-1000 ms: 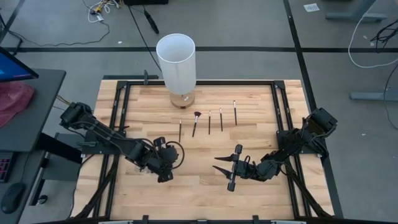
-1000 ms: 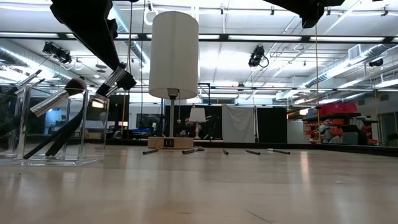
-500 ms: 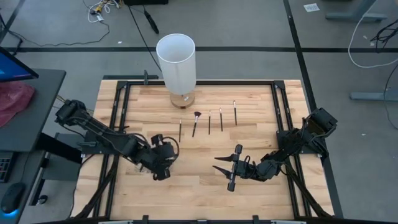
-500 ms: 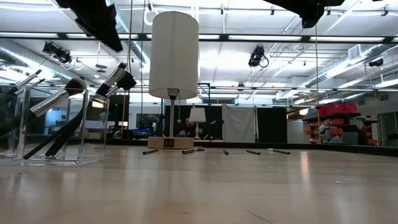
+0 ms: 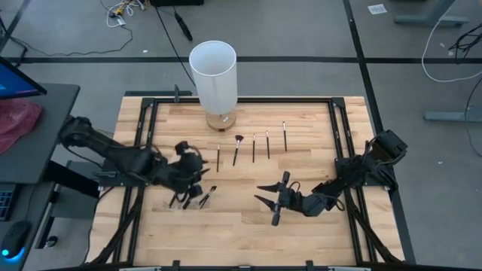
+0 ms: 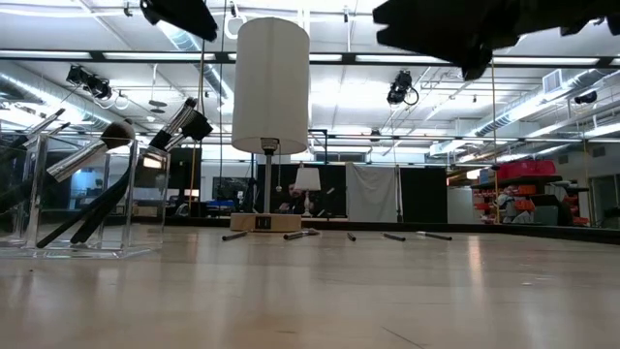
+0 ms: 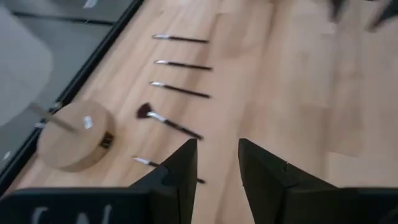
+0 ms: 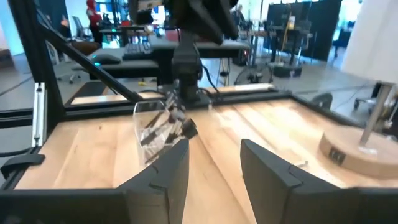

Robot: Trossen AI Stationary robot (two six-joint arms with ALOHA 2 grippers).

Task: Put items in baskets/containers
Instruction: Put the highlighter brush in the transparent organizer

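Five brushes [image 5: 253, 147] lie in a row beside the lamp [image 5: 214, 75], others stand in the clear container [image 6: 82, 199], and the left gripper [image 5: 197, 169], fingers parted and empty, has swung toward the row, so another pickup seems next.

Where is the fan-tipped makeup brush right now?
In the high view the fan-tipped makeup brush lies second from the left in the row of five loose brushes, just in front of the tall white cylinder lamp.
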